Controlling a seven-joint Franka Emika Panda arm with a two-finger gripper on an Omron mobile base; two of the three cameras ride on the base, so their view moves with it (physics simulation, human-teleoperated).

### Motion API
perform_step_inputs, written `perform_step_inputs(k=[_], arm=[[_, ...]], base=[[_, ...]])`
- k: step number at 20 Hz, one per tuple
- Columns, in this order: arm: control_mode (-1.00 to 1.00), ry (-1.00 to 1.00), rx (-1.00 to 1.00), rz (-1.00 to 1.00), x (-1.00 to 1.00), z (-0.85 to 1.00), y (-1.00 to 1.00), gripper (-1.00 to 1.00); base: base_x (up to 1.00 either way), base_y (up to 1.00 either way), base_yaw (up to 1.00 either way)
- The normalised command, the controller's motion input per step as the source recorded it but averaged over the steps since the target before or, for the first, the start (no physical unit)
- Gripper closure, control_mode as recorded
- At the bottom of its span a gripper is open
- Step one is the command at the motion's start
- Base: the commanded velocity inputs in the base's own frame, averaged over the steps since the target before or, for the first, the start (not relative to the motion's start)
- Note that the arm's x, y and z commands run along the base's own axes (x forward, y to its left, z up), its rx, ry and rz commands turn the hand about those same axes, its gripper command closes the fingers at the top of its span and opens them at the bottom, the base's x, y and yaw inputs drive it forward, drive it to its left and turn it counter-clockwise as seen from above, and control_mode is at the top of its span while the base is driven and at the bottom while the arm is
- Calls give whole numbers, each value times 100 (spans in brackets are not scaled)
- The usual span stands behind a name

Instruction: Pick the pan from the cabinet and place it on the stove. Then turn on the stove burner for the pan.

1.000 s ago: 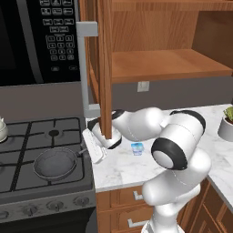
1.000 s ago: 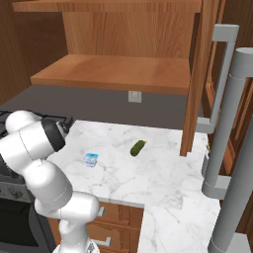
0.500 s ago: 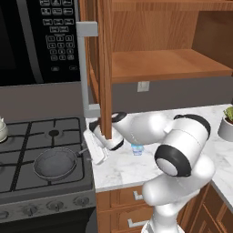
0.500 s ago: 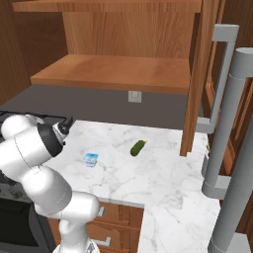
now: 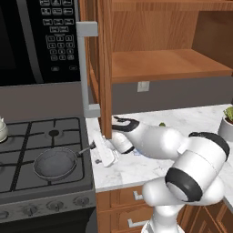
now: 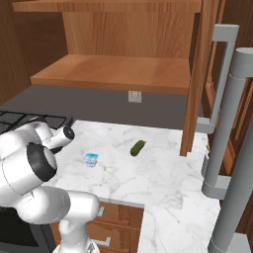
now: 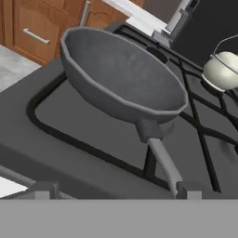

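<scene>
You see the cabinet [image 5: 107, 63] standing open above the counter [image 5: 150, 164]. The stove [image 5: 27, 182] carries the pan [image 5: 55, 163] at its front right corner, handle toward the counter. The gripper [image 5: 96, 148] sits released around the handle's end.

On the white marble bench [image 6: 163, 183] we see a small green pickle [image 6: 138, 147] lying apart from a little blue-and-white packet [image 6: 91, 159]. A wall outlet [image 6: 134, 96] sits on the grey backsplash above them. We also see a black microwave [image 5: 38, 41] with its keypad, a white kettle [image 7: 222, 69], and a potted plant [image 5: 226, 122] at the bench's far end.
</scene>
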Motion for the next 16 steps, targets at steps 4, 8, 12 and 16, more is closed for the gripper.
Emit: perform_step_inputs(k=[4, 8, 12, 16], arm=[[-100, -3, 3, 0, -44, 21, -30, -100], [-100, -4, 1, 0, -62, 26, -13, -100], [-100, -4, 0, 0, -72, 24, -1, -100], [-100, -4, 0, 0, -74, 22, 0, -100]], base=[[0, 0, 0], [0, 0, 0], [0, 0, 0], [0, 0, 0]])
